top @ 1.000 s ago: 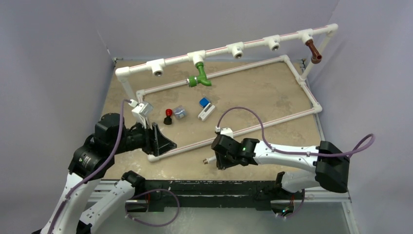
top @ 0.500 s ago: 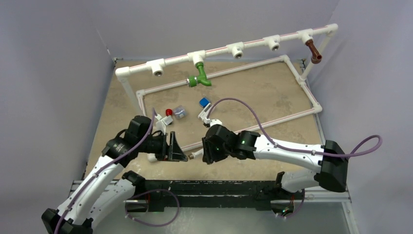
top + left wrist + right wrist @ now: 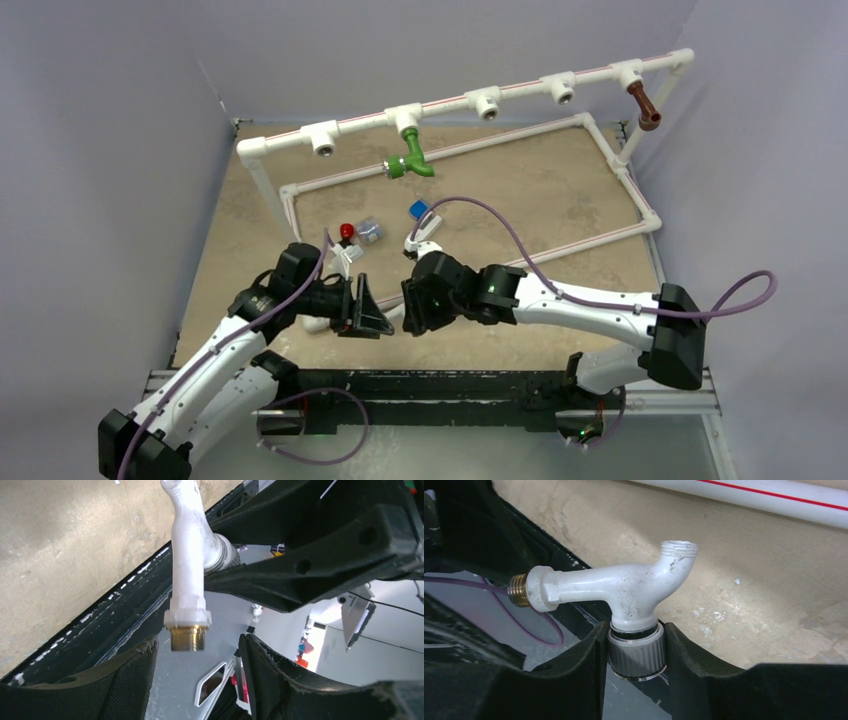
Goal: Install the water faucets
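**Tan tabletop: white tap held over the near edge, between both arms**

Lilac walls close round the tan tabletop. A white pipe frame covers most of it, its raised rail running along the far edge.

My right gripper is over the near edge, left of the middle. It is clamped on the white tap, with both fingers pressed against the tap's silvery knob. The tap lies sideways in that grip. Its brass thread points toward the left arm and its bent spout turns up over the tabletop.

My left gripper faces it from the left with the jaws wide apart. From the left wrist I see the brass thread between the two fingers, clear of both, so this gripper holds nothing.

The green tap hangs from a fitting on the raised rail, left of the rail's middle. The brown tap hangs from the last fitting near the far right corner.

A red-capped piece and a blue-and-white block lie on the tabletop inside the frame, just beyond the two grippers. The arms and a cable partly cover them.
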### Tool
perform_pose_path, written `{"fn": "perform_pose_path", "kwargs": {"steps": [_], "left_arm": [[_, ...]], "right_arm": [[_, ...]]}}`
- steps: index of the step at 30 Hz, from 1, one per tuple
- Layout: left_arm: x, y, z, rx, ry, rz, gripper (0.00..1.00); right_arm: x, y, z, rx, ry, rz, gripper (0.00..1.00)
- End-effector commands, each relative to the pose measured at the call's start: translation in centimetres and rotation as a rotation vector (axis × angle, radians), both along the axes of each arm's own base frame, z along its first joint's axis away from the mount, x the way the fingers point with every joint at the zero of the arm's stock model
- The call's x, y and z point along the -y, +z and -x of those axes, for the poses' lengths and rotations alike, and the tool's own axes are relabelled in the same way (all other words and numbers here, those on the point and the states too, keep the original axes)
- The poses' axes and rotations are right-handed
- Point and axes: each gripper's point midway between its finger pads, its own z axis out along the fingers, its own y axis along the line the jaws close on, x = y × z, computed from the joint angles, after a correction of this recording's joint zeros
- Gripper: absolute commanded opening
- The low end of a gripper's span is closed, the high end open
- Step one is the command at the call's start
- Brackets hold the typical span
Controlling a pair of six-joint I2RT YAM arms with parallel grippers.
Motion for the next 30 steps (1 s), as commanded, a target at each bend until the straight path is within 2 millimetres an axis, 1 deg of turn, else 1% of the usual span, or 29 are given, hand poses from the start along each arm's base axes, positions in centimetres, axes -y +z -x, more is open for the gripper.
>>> {"fn": "perform_pose_path", "kwargs": {"steps": [1,5,8,11,17,22,23,25,26,27,30], "left_arm": [[0.7,0.5,0.0,0.0,-0.021,0.069,0.59],[0.9,0.9,0.1,-0.002,-0.03,0.088,0.56],[0.9,1.1,0.3,-0.004,-0.04,0.097,0.49],[0.9,1.0,0.5,-0.013,-0.05,0.103,0.43],[0.8,0.4,0.8,-0.026,-0.053,0.1,0.4],[0.8,0.2,0.9,-0.029,-0.056,0.105,0.36],[0.8,0.2,1.0,-0.03,-0.06,0.11,0.33],[0.9,0.2,1.0,-0.032,-0.062,0.116,0.22],[0.9,0.3,1.0,-0.033,-0.063,0.119,0.14],[0.9,0.3,1.1,-0.034,-0.064,0.122,0.01],[1.0,0.7,1.3,-0.037,-0.073,0.141,0.0]], "right_arm": [[-2.0,2.3,0.3,0.027,0.053,-0.078,0.0],[-2.4,2.1,0.8,0.027,0.071,-0.072,0.0],[-2.6,2.0,1.0,0.03,0.076,-0.071,0.0],[-2.9,2.3,1.0,0.031,0.08,-0.084,0.0],[-3.1,3.0,1.0,0.046,0.079,-0.098,0.0],[-3.4,3.5,1.2,0.048,0.086,-0.113,0.0],[-3.4,3.6,1.2,0.049,0.088,-0.114,0.0],[-3.4,3.6,1.2,0.05,0.087,-0.111,0.0],[-3.3,3.5,1.2,0.051,0.086,-0.107,0.0],[-3.3,3.4,1.2,0.052,0.086,-0.105,0.0],[-3.2,3.1,1.2,0.048,0.083,-0.102,0.0]]}}
